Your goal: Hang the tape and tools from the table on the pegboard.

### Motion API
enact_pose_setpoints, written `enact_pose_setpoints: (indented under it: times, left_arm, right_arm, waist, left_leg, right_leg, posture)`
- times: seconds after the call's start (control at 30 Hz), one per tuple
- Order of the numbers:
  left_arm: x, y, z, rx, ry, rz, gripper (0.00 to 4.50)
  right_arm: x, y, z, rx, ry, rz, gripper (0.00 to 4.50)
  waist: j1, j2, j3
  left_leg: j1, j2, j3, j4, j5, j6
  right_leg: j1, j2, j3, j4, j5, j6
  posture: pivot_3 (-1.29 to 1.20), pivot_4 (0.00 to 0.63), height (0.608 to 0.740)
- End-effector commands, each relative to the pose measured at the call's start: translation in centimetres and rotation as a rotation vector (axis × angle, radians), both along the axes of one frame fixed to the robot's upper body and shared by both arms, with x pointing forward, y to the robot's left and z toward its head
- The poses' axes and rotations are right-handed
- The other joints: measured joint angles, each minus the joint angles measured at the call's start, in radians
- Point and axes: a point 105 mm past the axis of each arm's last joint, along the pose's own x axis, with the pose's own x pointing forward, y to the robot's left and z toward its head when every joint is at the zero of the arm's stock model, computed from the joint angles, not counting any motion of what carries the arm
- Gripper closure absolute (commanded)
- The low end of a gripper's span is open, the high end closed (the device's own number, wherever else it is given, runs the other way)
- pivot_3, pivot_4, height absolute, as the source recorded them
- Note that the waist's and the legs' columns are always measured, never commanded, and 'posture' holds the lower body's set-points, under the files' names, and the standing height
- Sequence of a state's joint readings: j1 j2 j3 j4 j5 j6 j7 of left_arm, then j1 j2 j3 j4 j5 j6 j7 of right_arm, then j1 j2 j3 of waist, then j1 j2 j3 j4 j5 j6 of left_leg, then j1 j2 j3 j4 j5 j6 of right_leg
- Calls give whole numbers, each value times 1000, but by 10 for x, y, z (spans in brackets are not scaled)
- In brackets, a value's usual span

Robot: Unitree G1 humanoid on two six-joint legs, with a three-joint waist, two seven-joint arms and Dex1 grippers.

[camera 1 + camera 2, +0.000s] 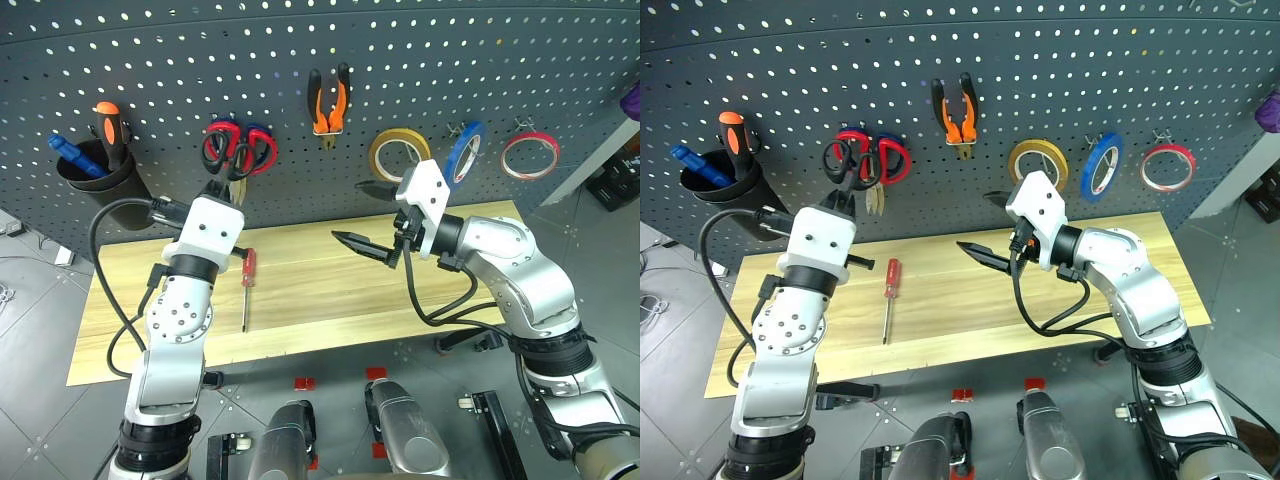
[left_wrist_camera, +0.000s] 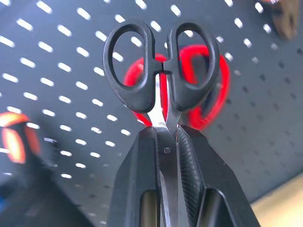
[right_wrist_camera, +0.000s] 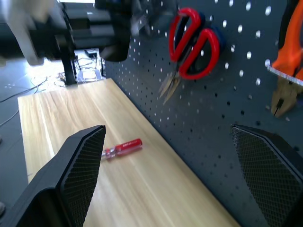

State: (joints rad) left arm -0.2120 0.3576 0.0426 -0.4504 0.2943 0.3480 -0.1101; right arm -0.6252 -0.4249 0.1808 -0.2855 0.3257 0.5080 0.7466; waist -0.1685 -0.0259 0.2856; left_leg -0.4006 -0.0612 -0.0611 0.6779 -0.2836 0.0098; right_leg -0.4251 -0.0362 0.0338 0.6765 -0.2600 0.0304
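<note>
Several items already hang on the pegboard (image 1: 300, 40), among them pliers (image 1: 328, 103) at top centre, blue tape (image 1: 464, 152) right. Left gripper (image 2: 163, 142) pinches the black scissors (image 2: 161, 66) before the board; right gripper (image 1: 372, 218) gapes empty. Red screwdriver (image 1: 246, 285) lies lower left on the table (image 1: 330, 300), unhung.

The pegboard (image 1: 300, 60) is dark grey, dotted with regular rows of small pale holes. Below it the bench (image 1: 330, 300) shows light wood grain. Against the pegboard hang orange-and-black pliers (image 1: 329, 103), red-handled scissors (image 1: 240, 150), and three tape rolls — yellow (image 1: 398, 153), blue (image 1: 464, 155), red (image 1: 529, 156). The small scissors (image 2: 161, 71) are black-handled; the screwdriver (image 1: 247, 285) on the bench has a red handle.
</note>
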Motion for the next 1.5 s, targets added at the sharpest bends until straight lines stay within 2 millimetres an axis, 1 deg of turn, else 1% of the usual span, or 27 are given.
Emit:
enact_pose_setpoints:
  times: [0.03, 0.13, 0.23, 0.3, 0.33, 0.47, 0.5, 0.57, 0.6, 0.63, 0.7, 0.77, 0.8, 0.9, 0.97, 1.1, 1.2, 1.33, 1.43, 1.5]
  left_arm:
    - [8, -4, 6, -1, -8, -23, 4235]
    - [13, -4, 6, 0, -2, -25, 4235]
    - [19, -2, -3, -28, 44, -10, 4235]
    - [23, -2, -10, -67, 83, -11, 3522]
    - [24, -2, -12, -82, 99, -15, 3356]
    - [20, -4, -23, -118, 149, -27, 2088]
    - [16, -2, -36, -162, 205, -25, 1751]
    - [7, 8, -62, -248, 312, 16, 1234]
    - [4, 11, -73, -285, 358, 31, 887]
    - [2, 17, -84, -311, 406, 63, 616]
    - [0, 26, -101, -372, 490, 100, 616]
    - [3, 34, -120, -437, 595, 132, 616]
    - [6, 37, -126, -466, 633, 141, 616]
    - [18, 45, -131, -507, 674, 166, 616]
    - [30, 51, -136, -552, 718, 188, 616]
    - [49, 53, -149, -549, 794, 191, 616]
    - [57, 52, -160, -548, 838, 201, 616]
    - [60, 49, -178, -595, 913, 200, 616]
    - [61, 50, -184, -597, 932, 198, 1173]
    - [61, 52, -186, -599, 935, 201, 1722]
  right_arm:
    - [-4, 6, 15, 13, -68, 30, 0]
    - [-3, 8, 16, 15, -74, 35, 0]
    - [-4, 11, 17, 17, -82, 50, 0]
    - [-4, 14, 18, 17, -86, 60, 0]
    - [-4, 16, 18, 17, -88, 63, 0]
    - [-6, 19, 15, 15, -75, 72, 0]
    - [-8, 19, 10, 4, -59, 70, 0]
    - [-12, 21, 0, -15, -32, 65, 0]
    - [-13, 21, -4, -21, -21, 61, 0]
    - [-14, 22, -10, -33, 25, 60, 0]
    - [-17, 24, -17, -54, 64, 52, 0]
    - [-21, 29, -20, -58, 99, 63, 0]
    - [-23, 32, -21, -62, 117, 68, 0]
    - [-25, 37, -22, -74, 157, 68, 0]
    - [-22, 39, -25, -96, 183, 52, 0]
    - [-20, 43, -26, -129, 208, 50, 0]
    - [-22, 47, -27, -153, 211, 73, 0]
    - [-25, 50, -25, -182, 195, 101, 0]
    - [-26, 51, -23, -193, 183, 117, 0]
    - [-25, 51, -22, -197, 177, 122, 0]
  waist:
    - [0, 0, 0]
    - [-2, 0, 0]
    - [-3, 0, 0]
    - [-3, 0, 0]
    - [-3, 0, 0]
    - [-6, 0, 0]
    - [-6, 0, 0]
    - [-10, 0, 0]
    - [-12, 0, 0]
    - [-16, 0, 0]
    - [-19, -1, 1]
    - [-19, -1, 1]
    - [-18, -1, 1]
    - [-19, -1, 1]
    - [-19, -3, 3]
    - [-19, -4, 4]
    - [-20, -4, 5]
    - [-22, -7, 12]
    - [-24, -7, 13]
    - [-25, -7, 13]
  left_leg:
    - [0, 0, 0, 0, 0, 0]
    - [0, 0, 0, 0, 0, 0]
    - [0, 0, 0, 0, 0, 0]
    - [0, 0, 0, 0, 0, 0]
    - [0, 0, 0, 0, 0, 0]
    - [0, 0, 0, 0, 0, 0]
    - [0, 0, 0, 0, 0, 0]
    - [0, 0, 0, 0, 0, 0]
    - [0, 0, 0, 0, 0, 0]
    - [0, 0, 0, 0, 0, 0]
    - [0, 0, 0, 0, 0, 0]
    - [0, 0, 0, 0, 0, 0]
    - [1, 0, 0, 1, 0, 0]
    - [1, 0, 0, 1, 0, 0]
    - [0, 0, -1, 1, 0, 0]
    - [1, 0, -1, 1, 0, 0]
    - [0, 0, -1, 0, 0, 0]
    - [0, 0, -1, 0, 0, 0]
    - [1, 0, -1, 0, 0, 0]
    - [1, 0, -1, 0, 0, 0]
  right_leg:
    - [0, 0, 0, 0, 0, 0]
    - [0, 0, 0, 0, 0, 0]
    - [0, 0, 0, 0, 0, 0]
    - [0, 0, 0, 0, 0, 0]
    - [0, 0, 0, 1, 0, 0]
    - [-1, 0, 0, 1, 0, 0]
    - [-1, 0, 0, 1, 0, 0]
    - [-1, 0, 1, 1, 0, 0]
    - [0, 0, 1, 1, 0, 0]
    - [0, 0, 1, 1, 0, 0]
    - [-1, 0, 0, 1, 0, 0]
    - [-1, 0, 0, 2, 0, 0]
    - [0, 0, 0, 2, 0, 0]
    - [0, 0, -1, 2, 0, 0]
    - [0, 0, -1, 1, 0, 0]
    - [0, 0, -1, 2, 0, 0]
    - [-1, 0, -1, 1, 0, 0]
    - [-1, 0, -1, 0, 0, 0]
    - [-1, 0, -1, 1, 0, 0]
    - [-1, 0, -1, 1, 0, 0]
  posture:
    - [-325, 264, 740]
    - [-328, 265, 740]
    - [-328, 266, 740]
    - [-327, 266, 740]
    - [-327, 266, 740]
    - [-332, 270, 740]
    - [-332, 270, 740]
    - [-332, 273, 740]
    - [-332, 273, 740]
    - [-330, 278, 740]
    - [-326, 281, 740]
    - [-320, 289, 740]
    - [-318, 293, 740]
    - [-315, 299, 740]
    - [-308, 317, 740]
    - [-304, 328, 740]
    - [-307, 334, 740]
    - [-317, 341, 740]
    - [-331, 330, 740]
    - [-329, 315, 740]
